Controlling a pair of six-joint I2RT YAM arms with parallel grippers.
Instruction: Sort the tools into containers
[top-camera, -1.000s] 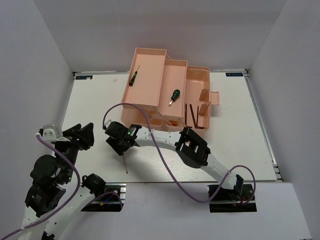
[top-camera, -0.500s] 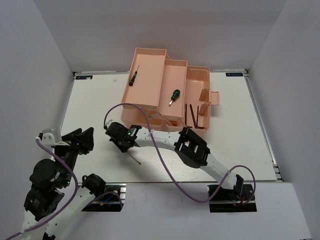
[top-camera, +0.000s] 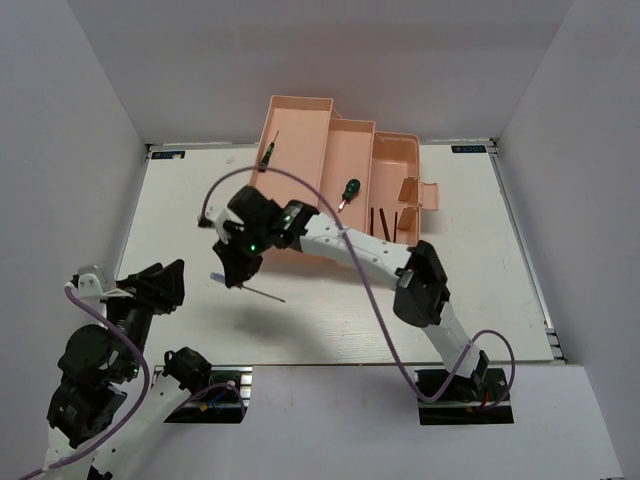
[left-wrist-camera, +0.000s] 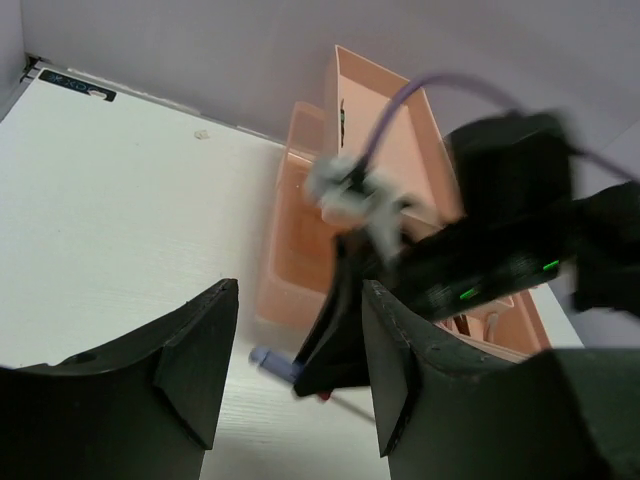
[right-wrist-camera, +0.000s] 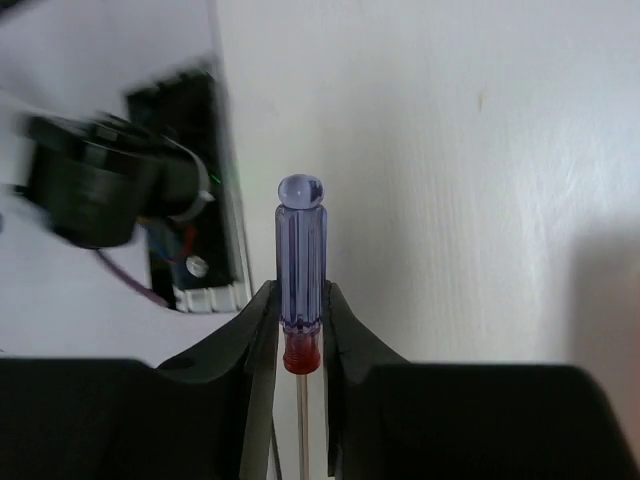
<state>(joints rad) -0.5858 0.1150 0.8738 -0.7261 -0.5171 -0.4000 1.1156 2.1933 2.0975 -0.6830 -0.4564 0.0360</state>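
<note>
1. While the right gripper (right-wrist-camera: 300, 305) hangs above the white table (top-camera: 480, 280), its fingers are clamped on the thin blue-handled screwdriver (right-wrist-camera: 300, 240) at the handle's lower end, by the red collar.
2. From above, the screwdriver is at 7 o'clock from the salmon-pink toolbox (top-camera: 290, 170) and outside its trays. The handle points to 9 and the shaft to 4.
3. The left gripper (top-camera: 165, 283) — fingers apart, holding nothing — sits at the table's 8 o'clock.

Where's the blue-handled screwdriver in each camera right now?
Top external: blue-handled screwdriver left of centre, just nearer than the pink toolbox.
Left wrist: lower centre, seen between this camera's own fingers.
Right wrist: dead centre, handle pointing up.
Shared landmark: the right gripper clamped on it, in all three views.
</note>
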